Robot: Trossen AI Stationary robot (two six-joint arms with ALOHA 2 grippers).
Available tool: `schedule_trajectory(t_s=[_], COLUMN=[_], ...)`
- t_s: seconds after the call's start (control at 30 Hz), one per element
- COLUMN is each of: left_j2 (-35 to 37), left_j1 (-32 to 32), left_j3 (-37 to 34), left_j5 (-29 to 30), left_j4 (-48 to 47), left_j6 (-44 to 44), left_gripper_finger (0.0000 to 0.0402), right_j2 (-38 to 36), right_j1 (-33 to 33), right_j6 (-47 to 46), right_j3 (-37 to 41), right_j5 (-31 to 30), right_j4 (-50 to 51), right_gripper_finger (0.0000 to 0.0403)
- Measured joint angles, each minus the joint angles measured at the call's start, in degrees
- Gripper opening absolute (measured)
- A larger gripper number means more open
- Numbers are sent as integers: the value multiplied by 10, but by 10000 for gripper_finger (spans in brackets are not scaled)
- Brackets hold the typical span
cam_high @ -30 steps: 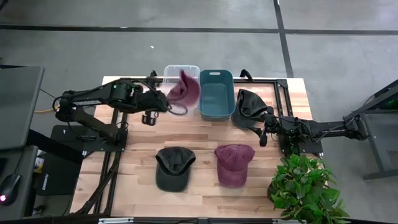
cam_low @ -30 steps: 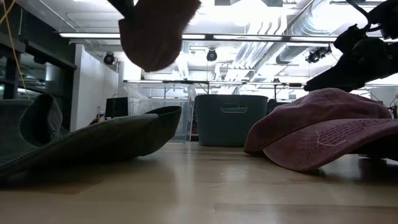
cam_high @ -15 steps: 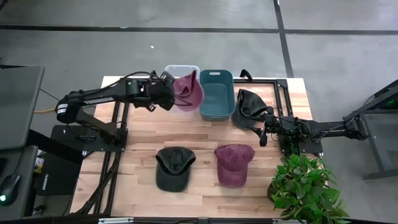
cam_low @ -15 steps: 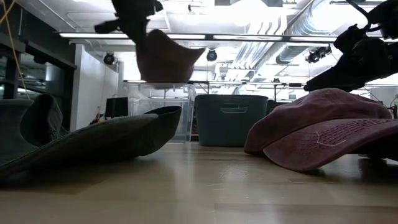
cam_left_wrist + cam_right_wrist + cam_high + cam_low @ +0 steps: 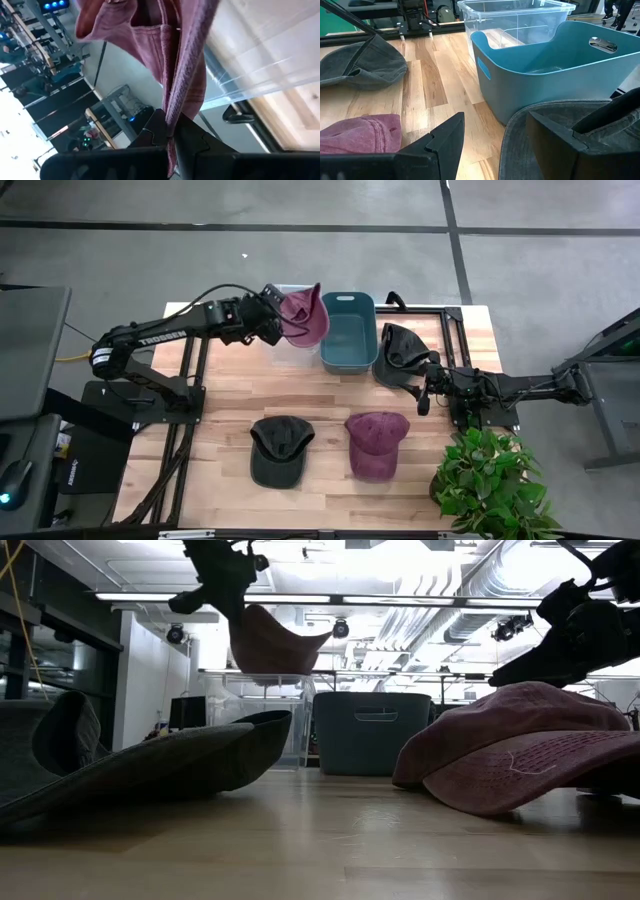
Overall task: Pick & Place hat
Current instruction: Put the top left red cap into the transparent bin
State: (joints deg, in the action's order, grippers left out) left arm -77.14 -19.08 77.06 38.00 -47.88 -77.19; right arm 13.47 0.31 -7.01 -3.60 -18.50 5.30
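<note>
So the left pincer (image 5: pixel 272 320) is clenched tight on the brim edge of a faded maroon cloth cap (image 5: pixel 306 317), which dangles from it in the air right over the clear plastic bin (image 5: pixel 288 290) at the back of the wooden bench (image 5: pixel 220 420). The key bit: the cap hangs out sideways and down from the pincer with the bin underneath, so I'd guess a lower-and-release drops it in. The teal plastic tub (image 5: pixel 348 332) sits just beside it. The right pincer (image 5: pixel 424 391) waits with its fingers spread, over by a dark grey cap (image 5: pixel 400 350).
</note>
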Motion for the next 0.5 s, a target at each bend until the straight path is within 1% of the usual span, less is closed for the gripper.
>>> schedule_trajectory(t_s=[0.07,0.13,0.2,0.4,0.5], left_j2=[2,4,4,-5,-17], left_j1=[-14,-33,-50,-81,-90], left_j3=[0,0,0,0,0], left_j5=[-5,-34,-55,-62,-62], left_j4=[5,4,4,8,6], left_j6=[-6,-13,-38,-89,-96], left_gripper_finger=[0,0,0,0,0], right_j2=[0,0,0,0,0], right_j1=[0,0,0,0,0], right_j6=[0,0,0,0,0], right_j3=[0,0,0,0,0], right_j5=[0,0,0,0,0], right_j4=[0,0,0,0,0], right_gripper_finger=[209,209,209,209,209])
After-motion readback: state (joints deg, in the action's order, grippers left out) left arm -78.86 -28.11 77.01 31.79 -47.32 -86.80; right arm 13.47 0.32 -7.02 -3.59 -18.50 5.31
